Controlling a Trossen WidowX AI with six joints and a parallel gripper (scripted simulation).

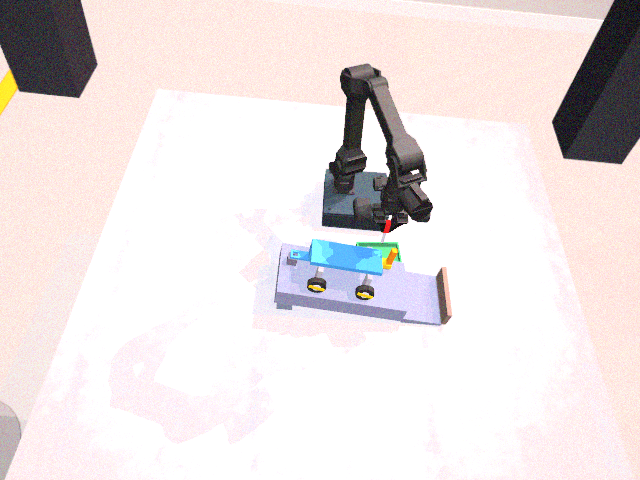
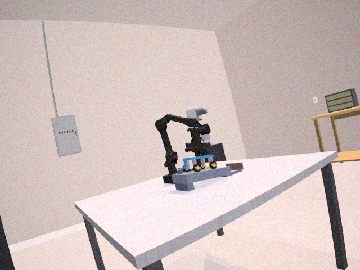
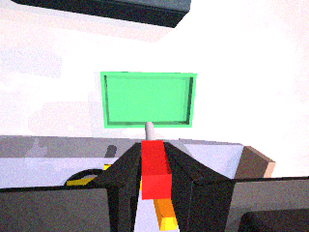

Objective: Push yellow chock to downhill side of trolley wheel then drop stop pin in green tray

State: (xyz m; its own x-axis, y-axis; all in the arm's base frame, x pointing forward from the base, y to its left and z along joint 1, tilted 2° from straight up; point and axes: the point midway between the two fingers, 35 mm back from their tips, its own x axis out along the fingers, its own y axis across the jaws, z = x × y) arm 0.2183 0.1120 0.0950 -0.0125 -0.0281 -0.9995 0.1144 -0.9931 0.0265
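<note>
The end effector [image 1: 388, 217] [image 2: 198, 155] [image 3: 152, 148] is closed on the red head of the stop pin [image 1: 386, 226] [image 3: 155, 164], whose grey shank points downward, out from the fingers. In the wrist view, the shank tip overlaps the near rim of the green tray [image 1: 377, 244] [image 3: 149, 99]; its height above I cannot tell. The tray lies between the black arm base [image 1: 330, 219] [image 2: 167, 179] [image 3: 101, 11] and the ramp [image 1: 341, 304] [image 2: 203, 175] [image 3: 58, 146], its inside open. On the ramp stands the blue trolley [image 1: 346, 256] [image 2: 198, 157], its long axis running along the slope. The orange handle of the chock [image 1: 391, 257] [image 3: 165, 214] rises at the trolley's downhill end. The ramp rests on the worktop [image 1: 336, 403] [image 2: 203, 209], well inside its edges.
</note>
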